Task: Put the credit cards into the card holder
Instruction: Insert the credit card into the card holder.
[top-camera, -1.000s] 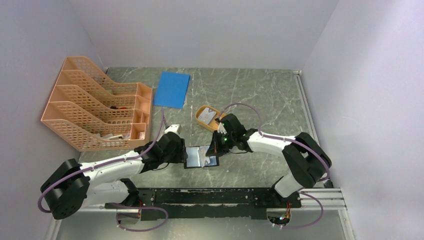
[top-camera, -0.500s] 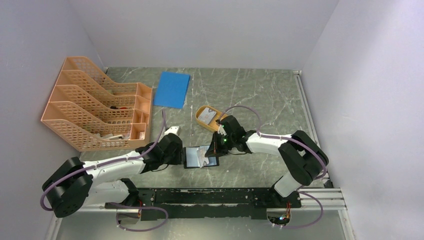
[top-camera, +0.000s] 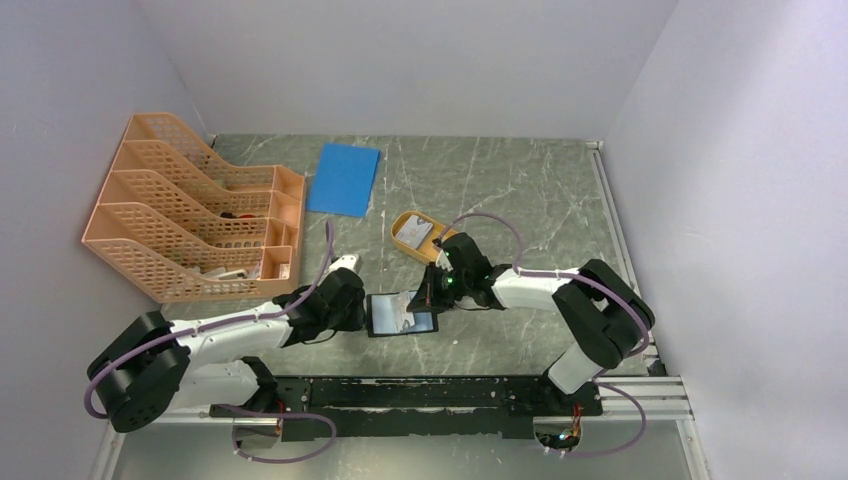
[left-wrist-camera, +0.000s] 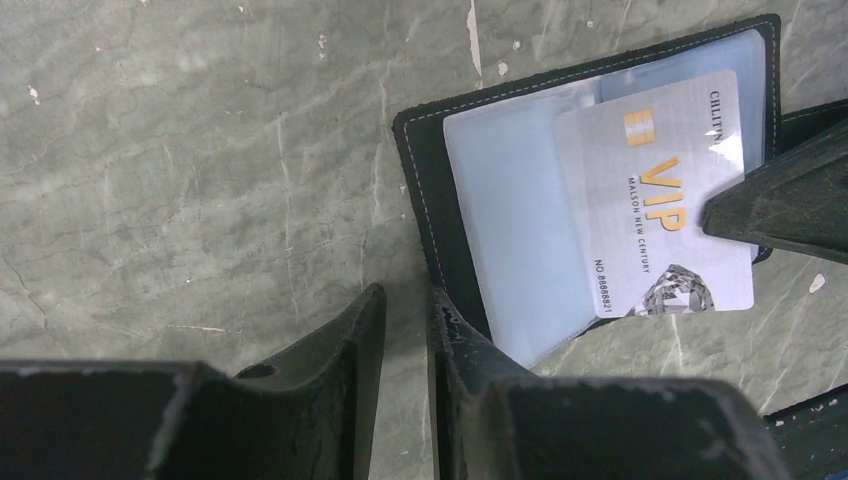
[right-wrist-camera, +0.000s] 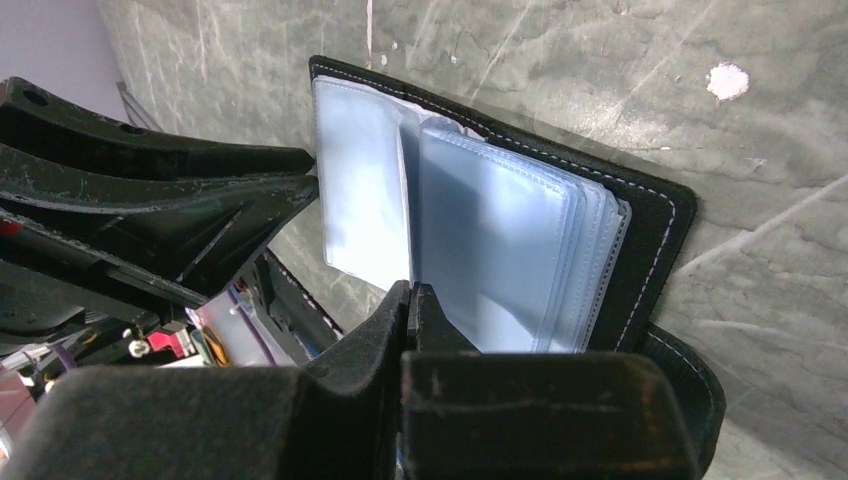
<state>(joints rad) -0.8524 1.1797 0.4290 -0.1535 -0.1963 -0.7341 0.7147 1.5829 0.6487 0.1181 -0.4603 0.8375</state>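
Insertion: credit card (left-wrist-camera: 650, 200) lay partly in card holder (left-wrist-camera: 430, 180).
Right gripper (right-wrist-camera: 410, 290) was clamped on the card; left gripper (left-wrist-camera: 405, 300) stood narrowly apart, empty.

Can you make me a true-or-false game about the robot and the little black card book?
1. The card holder lies open on the table. True.
2. The credit card says VIP in orange letters. True.
3. The right gripper is wide open. False: it is shut, pinching the card's edge.
4. The blue sheet lies in the orange dish. False: it lies flat on the table, beside the peach file rack.
5. The card is tucked fully inside a pocket. False: part of it sticks out past the holder's edge.
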